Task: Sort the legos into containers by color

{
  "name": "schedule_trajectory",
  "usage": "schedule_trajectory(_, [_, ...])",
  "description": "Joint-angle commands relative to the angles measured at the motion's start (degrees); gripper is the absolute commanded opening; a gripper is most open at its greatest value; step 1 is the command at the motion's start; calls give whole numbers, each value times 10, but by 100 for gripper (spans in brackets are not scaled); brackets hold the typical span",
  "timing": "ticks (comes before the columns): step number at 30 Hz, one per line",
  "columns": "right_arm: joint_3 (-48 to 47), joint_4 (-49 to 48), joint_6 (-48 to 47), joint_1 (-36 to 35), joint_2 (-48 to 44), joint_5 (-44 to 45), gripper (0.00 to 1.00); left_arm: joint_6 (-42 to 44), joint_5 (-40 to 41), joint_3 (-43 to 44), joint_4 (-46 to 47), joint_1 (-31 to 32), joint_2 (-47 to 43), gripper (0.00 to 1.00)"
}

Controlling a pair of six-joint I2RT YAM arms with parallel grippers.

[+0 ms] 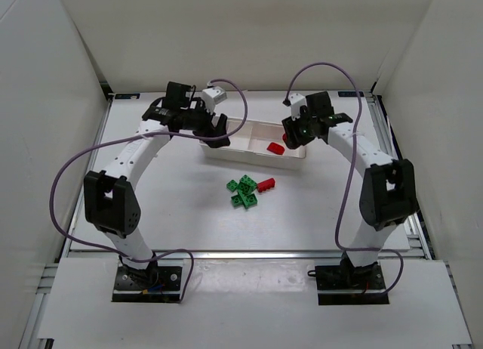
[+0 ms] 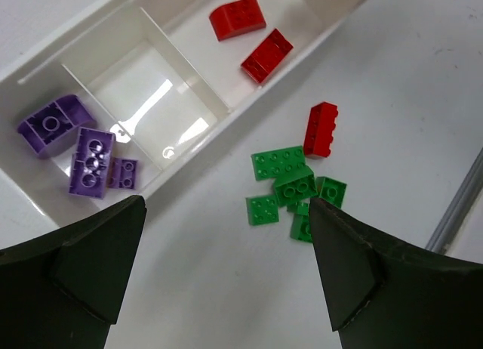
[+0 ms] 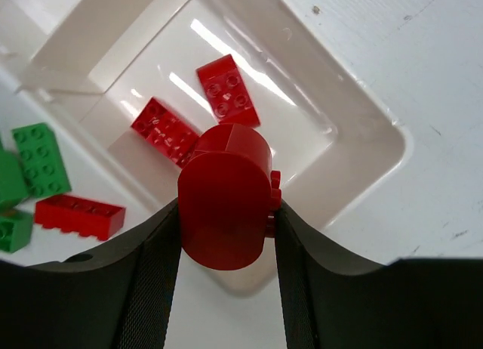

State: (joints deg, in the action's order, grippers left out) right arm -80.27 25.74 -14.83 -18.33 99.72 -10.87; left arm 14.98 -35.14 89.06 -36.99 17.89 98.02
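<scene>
At the left of the top view, the left arm's fingers (image 2: 83, 266) stand spread wide, holding nothing, above the left end of the long white plastic three-compartment tray (image 2: 143, 84). Three purple studded bricks (image 2: 92, 162) lie in its left compartment and two flat red bricks (image 2: 266, 54) in the right one. Lower in the frame, on the table (image 1: 173, 205), small green bricks (image 1: 243, 194) cluster with a loose red brick (image 1: 266, 185) just beside them. The right arm's fingers (image 3: 151, 288) pinch a red round-topped brick (image 3: 225, 205) over the right compartment.

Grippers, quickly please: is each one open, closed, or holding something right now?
Left gripper: open, holding nothing.
Right gripper: closed on a red rounded plastic brick.
</scene>
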Motion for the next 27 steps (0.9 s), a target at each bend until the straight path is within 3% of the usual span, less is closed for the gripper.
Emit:
schedule_trajectory(1, [-58, -18, -5, 5, 33, -27, 2, 11, -21, -19, -32, 7, -40, 99])
schedule_trajectory(2, [-68, -14, -6, 6, 56, -30, 3, 11, -7, -23, -33, 7, -41, 99])
schedule_trajectory(5, [-106, 0, -14, 7, 99, -37, 18, 27, 18, -38, -47, 7, -48, 99])
schedule_trajectory(6, [-113, 2, -15, 7, 109, -37, 37, 34, 18, -47, -48, 6, -50, 99])
schedule_trajectory(9, [-128, -1, -26, 7, 131, -32, 69, 46, 8, -85, -47, 9, -77, 99])
schedule_trajectory(14, [-123, -16, -51, 7, 127, -15, 86, 99, 10, -137, -70, 42, -93, 91])
schedule_trajectory(20, [-90, -24, -67, 14, 73, -30, 87, 125, 66, -201, -44, 82, -97, 82])
schedule_trajectory(27, [-7, -10, -111, 22, -57, -126, 86, 110, 175, -259, 72, 133, -86, 78])
